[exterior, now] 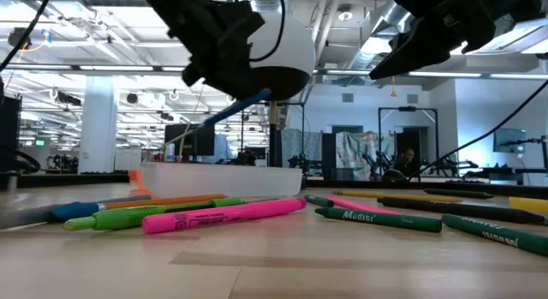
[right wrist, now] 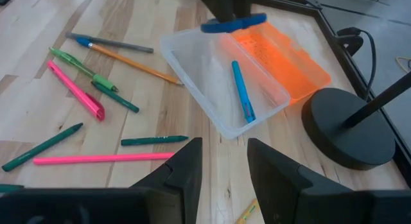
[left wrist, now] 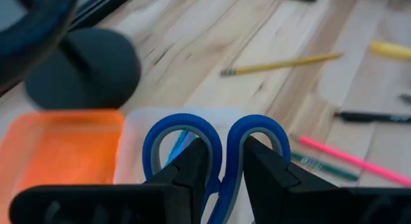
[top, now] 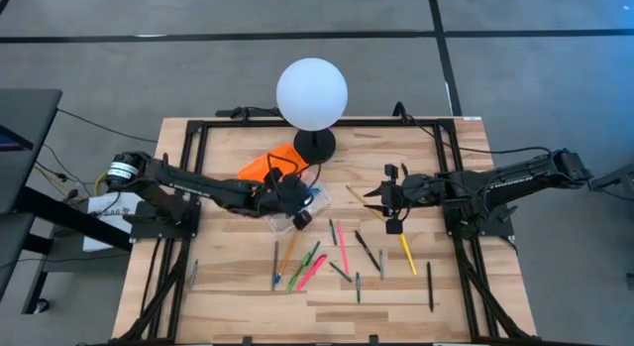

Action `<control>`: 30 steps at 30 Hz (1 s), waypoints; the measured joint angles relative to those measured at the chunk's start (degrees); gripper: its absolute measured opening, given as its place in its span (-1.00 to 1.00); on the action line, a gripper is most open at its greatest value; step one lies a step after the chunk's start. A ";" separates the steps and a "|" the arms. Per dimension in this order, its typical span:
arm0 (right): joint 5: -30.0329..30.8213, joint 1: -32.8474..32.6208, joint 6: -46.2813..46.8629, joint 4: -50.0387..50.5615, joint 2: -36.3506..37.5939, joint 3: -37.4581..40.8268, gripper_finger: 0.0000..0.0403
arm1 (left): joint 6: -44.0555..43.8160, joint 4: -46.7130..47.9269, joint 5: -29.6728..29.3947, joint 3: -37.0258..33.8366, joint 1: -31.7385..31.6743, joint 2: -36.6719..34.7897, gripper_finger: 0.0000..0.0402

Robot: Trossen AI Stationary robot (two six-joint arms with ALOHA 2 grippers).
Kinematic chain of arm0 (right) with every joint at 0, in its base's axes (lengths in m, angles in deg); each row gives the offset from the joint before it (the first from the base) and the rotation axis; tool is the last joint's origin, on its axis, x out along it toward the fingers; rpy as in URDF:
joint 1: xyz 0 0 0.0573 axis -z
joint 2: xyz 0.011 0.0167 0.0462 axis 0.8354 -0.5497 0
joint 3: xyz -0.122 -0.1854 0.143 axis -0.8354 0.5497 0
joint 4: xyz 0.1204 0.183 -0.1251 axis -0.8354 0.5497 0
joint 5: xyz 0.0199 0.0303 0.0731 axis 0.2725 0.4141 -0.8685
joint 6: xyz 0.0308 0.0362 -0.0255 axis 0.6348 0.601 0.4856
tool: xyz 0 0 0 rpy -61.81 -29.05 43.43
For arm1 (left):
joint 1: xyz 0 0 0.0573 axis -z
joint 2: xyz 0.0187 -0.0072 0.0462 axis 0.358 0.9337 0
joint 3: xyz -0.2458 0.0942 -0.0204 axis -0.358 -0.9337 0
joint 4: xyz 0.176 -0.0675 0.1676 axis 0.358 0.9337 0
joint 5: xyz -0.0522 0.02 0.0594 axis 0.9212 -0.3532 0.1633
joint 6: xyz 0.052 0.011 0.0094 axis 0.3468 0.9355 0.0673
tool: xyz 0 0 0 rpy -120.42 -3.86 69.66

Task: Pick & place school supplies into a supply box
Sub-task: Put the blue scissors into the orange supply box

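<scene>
The left gripper hangs over the supply box, its fingers closed on the blue-handled scissors. In the left wrist view the two dark fingers pinch the pair where the handle loops meet, so the loops stick out ahead of the fingers and the blades are hidden. The grip looks chosen to keep the scissors closed and pointing along the box — a judgement from how they lie above the clear tray. In the right wrist view the scissors show as a blue bar just above the far rim of the box, not yet inside it.

The box sits near the black base of the white globe lamp, towards the left arm's side of the table. It is open: the clear tray faces up and the orange lid lies flat beside it, joined along one long edge. A single blue pen lies in the tray, running lengthwise.

The right gripper waits apart from the box on the right arm's side, its fingers parted and empty — held off, probably, so the arms do not meet.

The other supplies lie loose on the wood in front of the box, among them a pink highlighter, green pens, an orange pencil and, farther towards the right arm, a yellow marker.
</scene>
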 joint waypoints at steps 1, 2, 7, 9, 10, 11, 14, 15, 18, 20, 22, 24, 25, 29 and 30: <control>0.00 0.00 0.00 0.11 0.00 0.00 -0.42 | 0.91 -1.40 0.97 0.00 -0.74 0.17 -0.61; 0.00 0.00 0.00 0.25 0.00 0.00 -0.42 | 1.89 -2.55 1.73 0.00 -1.45 0.32 -0.61; -0.02 0.00 0.01 1.28 0.00 0.00 -0.42 | 2.82 -2.45 2.93 0.02 -3.76 0.71 -0.61; 0.00 0.00 0.00 1.50 0.00 0.00 -0.42 | 3.27 -2.22 3.42 0.01 -4.24 1.33 -0.61; 0.00 0.00 0.00 1.71 0.00 0.00 -0.42 | 3.38 -2.08 4.34 0.00 -4.47 1.78 -0.61; 0.00 0.00 0.02 1.76 0.00 0.00 -0.42 | 3.41 -3.09 5.35 0.04 -4.79 2.53 -0.61; 0.00 0.01 0.02 1.71 -0.07 0.00 -0.42 | 3.48 -3.25 7.72 0.07 -5.65 4.86 -0.61; 0.00 0.02 0.02 1.72 -0.26 0.00 -0.42 | 3.52 -4.06 8.27 0.07 -5.92 5.75 -0.61; 0.00 0.02 0.04 1.68 -0.69 -0.03 -0.42 | 4.24 -4.63 9.16 0.02 -6.62 7.48 -0.59; -0.02 0.00 0.02 2.11 -1.22 -0.02 -0.42 | 4.85 -5.82 10.33 0.04 -6.95 8.36 -0.56; -0.01 0.02 0.04 2.12 -1.37 0.01 -0.42 | 5.16 -5.19 10.69 0.02 -7.19 8.72 -0.53; -0.02 0.02 0.03 2.15 -2.12 -0.05 -0.42 | 5.21 -5.21 10.63 0.02 -7.46 8.80 -0.49; -0.01 0.01 0.02 2.60 -2.15 0.04 -0.42 | 5.47 -5.18 10.54 0.02 -7.50 8.80 -0.47; -0.02 0.00 0.02 1.73 -3.08 -0.02 -0.42 | 6.78 -5.22 10.03 0.02 -7.52 8.80 -0.38; -0.02 0.02 0.02 2.25 -3.08 0.04 -0.42 | 7.15 -5.27 10.02 0.02 -7.51 8.80 -0.36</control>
